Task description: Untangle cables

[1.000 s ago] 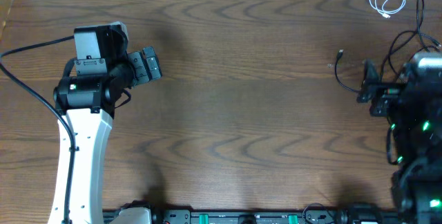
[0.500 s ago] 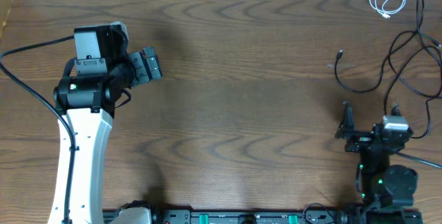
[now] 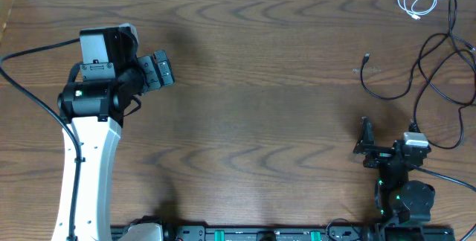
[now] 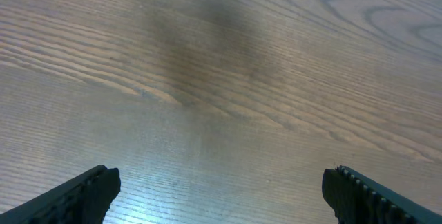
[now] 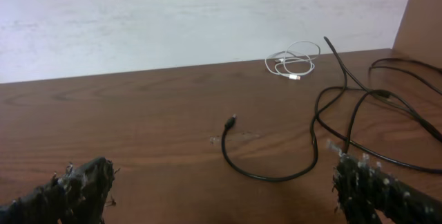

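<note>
- The white cable (image 3: 416,0) lies coiled at the far right corner of the bench (image 3: 260,85).
- The black cables (image 5: 269,178) sprawl, crossing each other, along the bench's right edge (one plug end points toward its middle).
- The right hand (image 3: 366,144) is at the bench's near right, fingers wide apart and holding nothing.
- The left hand (image 3: 161,70) is over the bench's left side, fingers also apart.

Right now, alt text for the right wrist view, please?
Black cables loop over each other at right on the wooden table; a coiled white cable lies beyond them. The open right hand frames the bottom corners.
</note>
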### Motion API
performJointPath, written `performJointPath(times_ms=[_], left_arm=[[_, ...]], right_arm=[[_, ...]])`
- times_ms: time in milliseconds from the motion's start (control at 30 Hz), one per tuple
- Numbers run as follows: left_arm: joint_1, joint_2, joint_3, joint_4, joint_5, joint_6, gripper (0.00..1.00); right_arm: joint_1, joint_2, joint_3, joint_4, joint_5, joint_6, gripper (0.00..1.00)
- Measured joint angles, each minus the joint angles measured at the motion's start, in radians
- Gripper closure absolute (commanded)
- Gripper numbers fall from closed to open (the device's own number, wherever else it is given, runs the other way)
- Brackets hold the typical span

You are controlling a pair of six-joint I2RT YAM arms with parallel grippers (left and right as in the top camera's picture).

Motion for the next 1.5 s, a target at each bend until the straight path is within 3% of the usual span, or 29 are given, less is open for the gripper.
performJointPath(times_ms=[1167, 1300, 1500], left_arm=[[0.000, -0.006, 0.000, 0.000, 0.000, 0.000, 0.02], [0.000, -0.099, -0.031, 0.001, -0.006, 0.000, 0.02], [0.000, -0.406, -0.130, -0.008, -0.072, 0.000, 0.02]], right_arm=[[0.000, 0.000, -0.004, 0.004, 0.000, 0.000, 0.01], [0.000, 0.000, -0.004, 0.004, 0.000, 0.000, 0.01], [0.000, -0.001, -0.005, 0.004, 0.000, 0.000, 0.01]])
